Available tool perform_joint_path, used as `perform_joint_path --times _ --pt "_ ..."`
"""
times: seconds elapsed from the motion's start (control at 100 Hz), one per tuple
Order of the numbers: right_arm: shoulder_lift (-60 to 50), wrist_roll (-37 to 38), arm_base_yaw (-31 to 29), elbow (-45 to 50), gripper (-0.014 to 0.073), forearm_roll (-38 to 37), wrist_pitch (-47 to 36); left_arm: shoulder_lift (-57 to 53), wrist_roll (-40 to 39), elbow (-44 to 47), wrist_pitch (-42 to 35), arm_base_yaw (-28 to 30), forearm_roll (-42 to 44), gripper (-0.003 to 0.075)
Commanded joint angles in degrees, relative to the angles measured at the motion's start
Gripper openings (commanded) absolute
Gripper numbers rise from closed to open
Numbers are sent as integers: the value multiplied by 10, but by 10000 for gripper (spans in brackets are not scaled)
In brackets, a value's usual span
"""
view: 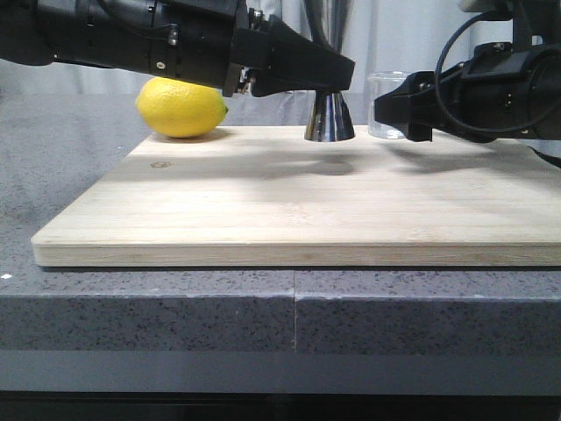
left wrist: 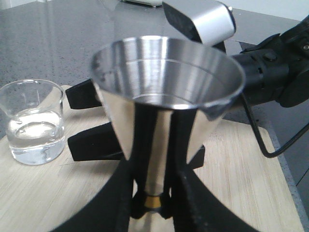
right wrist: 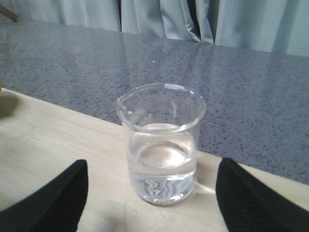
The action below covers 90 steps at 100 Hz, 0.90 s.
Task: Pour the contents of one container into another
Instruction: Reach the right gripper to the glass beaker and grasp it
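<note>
The board (view: 289, 210) is lying flat on the counter (view: 53, 158) & carrying everything but the jigger, prob. so spills are staying off the stone. The left arm (view: 131, 35) is reaching in across the back of the board w/ its gripper (left wrist: 153, 203) closing round the jigger (left wrist: 166, 96) at the waist, just above the gold band: in the left wrist view both black fingers (left wrist: 181, 145) are pressing against the steel stem, so the claw is clamping it, narrow, w/ the jigger upright & mouth up. My guess: it's bracing the receiver so it isn't tipping during the pour. In the front view the jigger base (view: 330, 118) appears to be held up above the board near the back edge, though the height is hard to confirm. The right arm (view: 491, 88) is coming in from the other side, its gripper (right wrist: 152, 193) spread wide, one finger (right wrist: 53, 198) on each side of the beaker (right wrist: 161, 145) & neither touching glass — holding nothing yet, apparently lining up for a grab. The lemon (view: 181, 107) is resting at the back left of the board, not involved. The beaker is standing upright near the back right of the board, just beside the jigger, about a third full of clear liquid, lip pointing left in the right wrist view. Pour not yet started; grasping the beaker looks like the step in hand.
</note>
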Motion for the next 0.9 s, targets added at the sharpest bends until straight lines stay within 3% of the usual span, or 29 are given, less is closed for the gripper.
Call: perform_joint_path --times 0.0,0.89 --pt "-14 0 0 -26 503 1 -38 -29 -5 -18 37 -5 -37 -21" --pt "41 0 0 -88 502 1 -26 -29 -6 -18 37 -5 -29 -21"
